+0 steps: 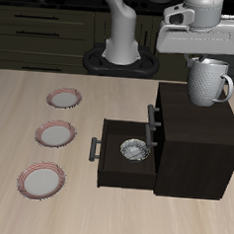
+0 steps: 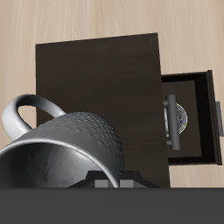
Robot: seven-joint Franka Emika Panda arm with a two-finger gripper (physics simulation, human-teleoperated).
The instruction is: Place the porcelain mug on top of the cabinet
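A: What is the gripper [image 1: 208,62] doing?

B: Its two fingers are closed on the rim of the porcelain mug [image 1: 209,82]. The mug hangs upright beneath them, in the air, its base just above the flat top of the cabinet [image 1: 210,121]. Whether the base touches the wood cannot be told from the exterior view.

A: Describe the mug.

B: Greyish-white, glossy and speckled, with one loop handle [image 1: 227,89] sticking out sideways. In the wrist view the mug [image 2: 66,153] fills much of the picture from above, its handle [image 2: 31,114] curving away from the body, with the dark cabinet top [image 2: 105,74] beyond it.

A: And the cabinet?

B: A large, dark brown-black wooden box on a pale wooden table [image 1: 43,213]. Two grey metal bar handles lie horizontally on its front face, one above the other. Below them, a drawer [image 1: 110,168] is pulled out, with its own grey bar handle [image 1: 92,149] at the front.

A: Is anything in the drawer?

B: Yes, a small grey patterned bowl [image 1: 133,150] sits inside it. The wrist view shows the bowl [image 2: 180,116] too, partly behind one of the cabinet's bar handles.

A: What else is on the table?

B: Three flat round plates with pink rims lie in a row well apart from the cabinet: one farthest back [image 1: 63,97], one in the middle [image 1: 54,133], one nearest the front edge [image 1: 40,178].
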